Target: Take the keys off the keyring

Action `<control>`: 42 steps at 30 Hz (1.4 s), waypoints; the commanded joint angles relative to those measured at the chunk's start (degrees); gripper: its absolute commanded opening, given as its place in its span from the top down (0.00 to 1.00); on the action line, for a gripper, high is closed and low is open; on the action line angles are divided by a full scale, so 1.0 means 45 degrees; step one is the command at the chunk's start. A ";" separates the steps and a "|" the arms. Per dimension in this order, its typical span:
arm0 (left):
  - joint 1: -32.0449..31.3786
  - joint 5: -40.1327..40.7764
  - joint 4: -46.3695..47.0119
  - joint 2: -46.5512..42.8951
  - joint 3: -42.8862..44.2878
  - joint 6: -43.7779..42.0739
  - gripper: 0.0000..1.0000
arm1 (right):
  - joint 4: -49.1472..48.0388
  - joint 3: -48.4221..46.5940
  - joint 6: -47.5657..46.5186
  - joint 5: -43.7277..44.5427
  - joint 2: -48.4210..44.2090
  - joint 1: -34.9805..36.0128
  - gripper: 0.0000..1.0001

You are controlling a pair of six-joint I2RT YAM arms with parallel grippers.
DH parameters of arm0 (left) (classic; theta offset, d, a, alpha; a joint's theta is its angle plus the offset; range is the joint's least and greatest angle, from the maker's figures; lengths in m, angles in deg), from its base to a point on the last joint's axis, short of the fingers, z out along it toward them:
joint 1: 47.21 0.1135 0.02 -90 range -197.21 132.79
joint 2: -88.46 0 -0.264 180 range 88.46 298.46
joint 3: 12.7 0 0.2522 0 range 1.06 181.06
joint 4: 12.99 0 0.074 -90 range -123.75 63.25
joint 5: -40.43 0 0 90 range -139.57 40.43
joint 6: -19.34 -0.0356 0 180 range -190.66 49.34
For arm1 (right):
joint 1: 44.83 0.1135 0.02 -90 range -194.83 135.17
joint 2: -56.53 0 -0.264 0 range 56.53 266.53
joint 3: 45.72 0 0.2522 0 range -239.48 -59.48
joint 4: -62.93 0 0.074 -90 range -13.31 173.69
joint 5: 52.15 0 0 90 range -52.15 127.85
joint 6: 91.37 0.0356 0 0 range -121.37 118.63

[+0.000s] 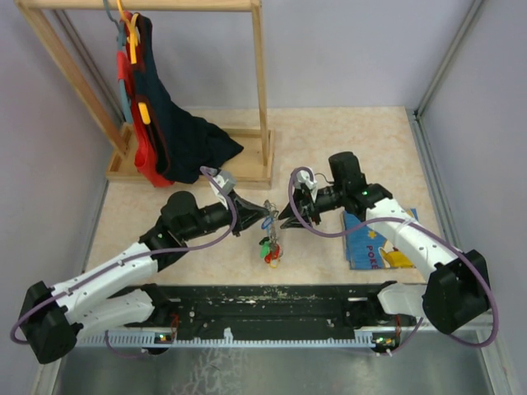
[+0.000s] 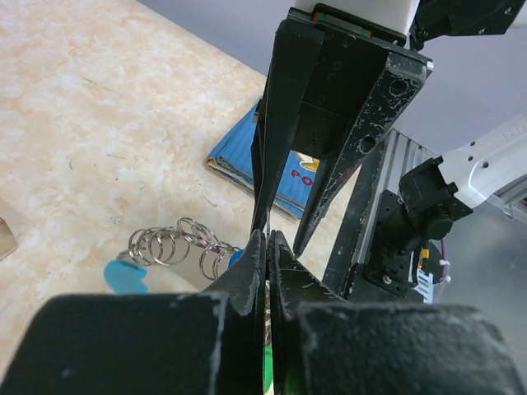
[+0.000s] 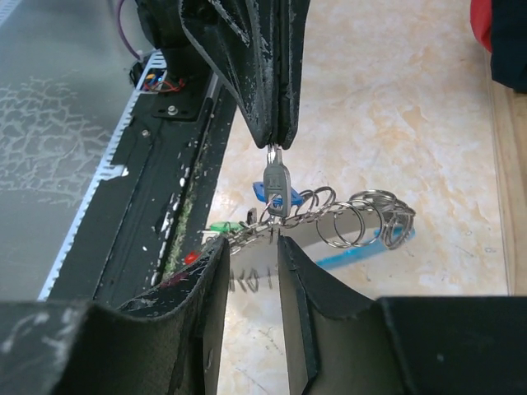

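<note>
The keyring, a chain of silvery rings with a grey strap edged in light blue, hangs above the table between both grippers. My left gripper is shut on a silvery key at the top of the bunch. Blue, green and red keys dangle beside it. My right gripper is open, its jaws either side of the chain just below the held key. In the top view the left gripper and right gripper meet tip to tip, with the keys hanging below.
A blue picture book lies under the right arm; it also shows in the left wrist view. A wooden clothes rack with dark and red garments stands at the back left. A black rail runs along the near edge.
</note>
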State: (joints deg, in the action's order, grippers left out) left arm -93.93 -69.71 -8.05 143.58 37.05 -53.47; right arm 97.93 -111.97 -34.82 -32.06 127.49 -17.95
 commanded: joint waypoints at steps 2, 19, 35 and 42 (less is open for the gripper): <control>0.0057 -0.0296 0.1453 0.0099 0.0486 0.0304 1.00 | -0.0715 -0.0037 0.0066 0.0189 -0.0046 0.0097 0.70; 0.0060 -0.0230 0.1842 0.0270 0.0432 0.0452 1.00 | -0.0005 -0.0331 -0.0685 0.0709 -0.0079 0.0186 1.00; 0.0401 0.1689 0.1860 -0.0890 -0.2019 0.0180 1.00 | 0.0573 -0.0815 -0.0457 -0.1057 -0.0350 -0.1096 1.00; 0.0463 0.1519 0.2325 -0.0524 -0.2332 0.0190 1.00 | 0.0530 -0.0659 -0.0645 -0.0664 -0.0291 -0.1245 1.00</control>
State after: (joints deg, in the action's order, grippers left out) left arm -93.12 -65.42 0.28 141.24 27.19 -52.07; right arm 100.37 -112.86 -37.16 -32.94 127.47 -22.22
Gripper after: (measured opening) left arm 0.008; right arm 0.007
